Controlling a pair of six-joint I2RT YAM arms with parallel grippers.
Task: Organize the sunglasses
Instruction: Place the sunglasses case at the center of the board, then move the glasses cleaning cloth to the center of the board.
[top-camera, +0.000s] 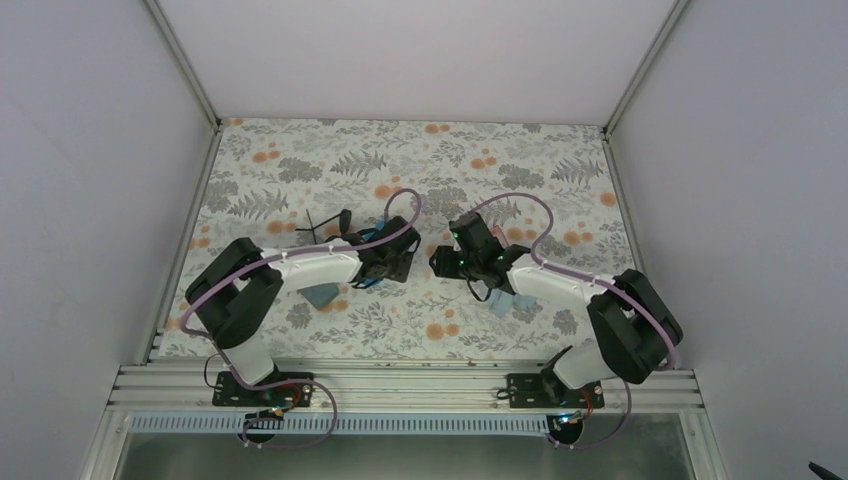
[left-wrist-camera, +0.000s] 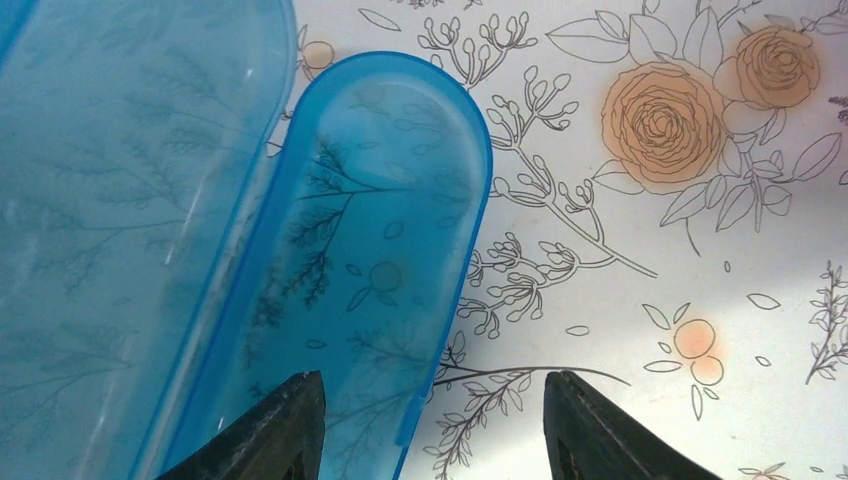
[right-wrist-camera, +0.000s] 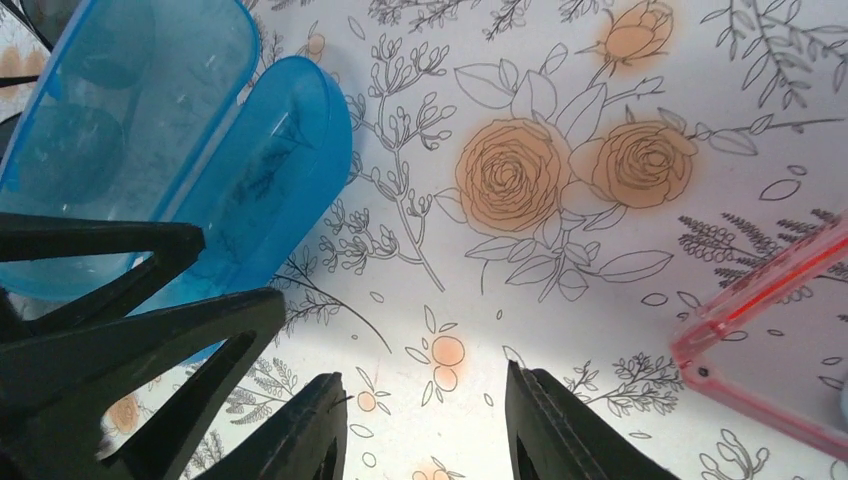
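**Left gripper** (left-wrist-camera: 435, 382): jaws wide, nothing held. It hangs low over an open blue case (left-wrist-camera: 390, 200). One finger (left-wrist-camera: 290, 430) is above the rim of the case's narrower half, and the other is above bare table (left-wrist-camera: 700, 300).

**Right gripper** (right-wrist-camera: 425, 375): jaws wide, nothing held. It sits low over the table just right of the case and faces the left gripper. The two sets of tips are near each other but apart.

**Black sunglasses** (top-camera: 325, 225): they lie on the table, far and left of the left gripper, just beside the case. The arms look unfolded. They are not in the case.

**Pink-red sunglasses** (right-wrist-camera: 765, 340): only a corner of the frame shows at the edge of the right wrist view, on the table beside the right gripper. The right arm covers them from above. I judge that they lie on its far side, but I cannot fix the spot.

**Assessment:** no pair is seen inside the case, so I judge that the packing has not begun.

**Recommendation:**
- Let one arm fetch while the other stays back, because the grippers are crowded.
- Grip the frame at the bridge or rim, never on a lens.
- Close gently, since thin frames flex.
- Lay the pair lengthwise in the deeper half.
- Make sure the arms are tucked in before any lid is closed.
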